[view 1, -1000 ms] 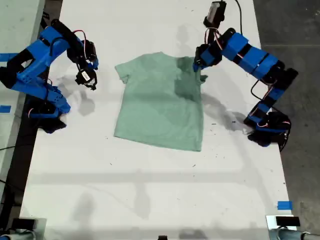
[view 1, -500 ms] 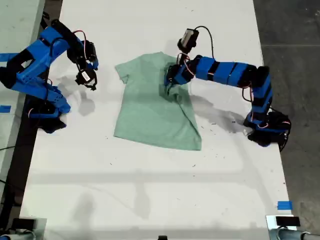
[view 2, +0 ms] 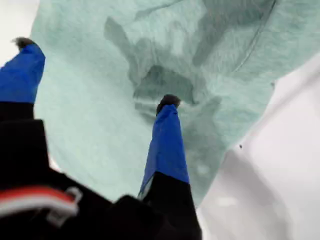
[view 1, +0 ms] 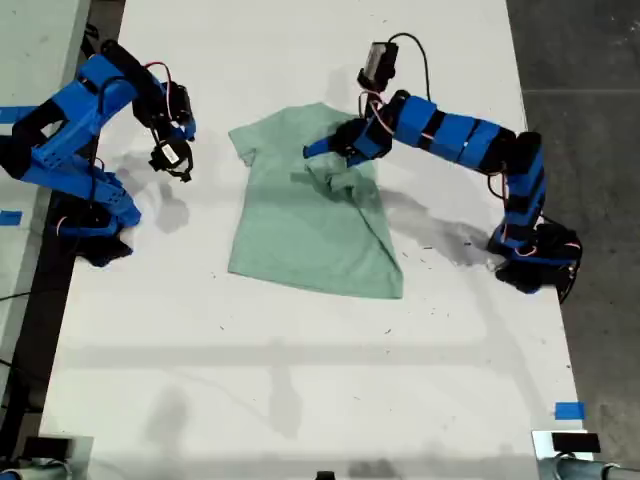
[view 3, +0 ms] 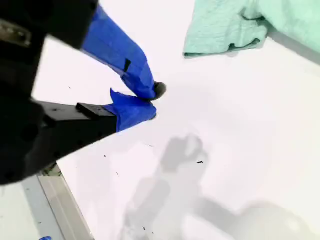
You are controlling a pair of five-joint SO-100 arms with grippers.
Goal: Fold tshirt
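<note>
Tshirt (view 1: pixel 310 215) lies on the white table (view 1: pixel 300 380), 1 sleeve side bunched inward; 2 arms.

Exterior view: my first end effector (view 1: pixel 325 150) hangs over the tshirt's upper middle, a rumpled fold of cloth just beneath it, the folded-in edge running down toward the hem. My second end effector (view 1: pixel 172 158) hangs over bare table, apart from the shirt's near sleeve.
First wrist view: my first end effector (view 2: pixel 95 72) is released, fingers spread wide, 1 fingertip (view 2: pixel 169 101) at the creased bunch of tshirt (view 2: pixel 100 130).
Second wrist view: my second end effector (view 3: pixel 155 102) is clenched, tips meeting on nothing, the sleeve (view 3: pixel 225 30) well ahead.
</note>
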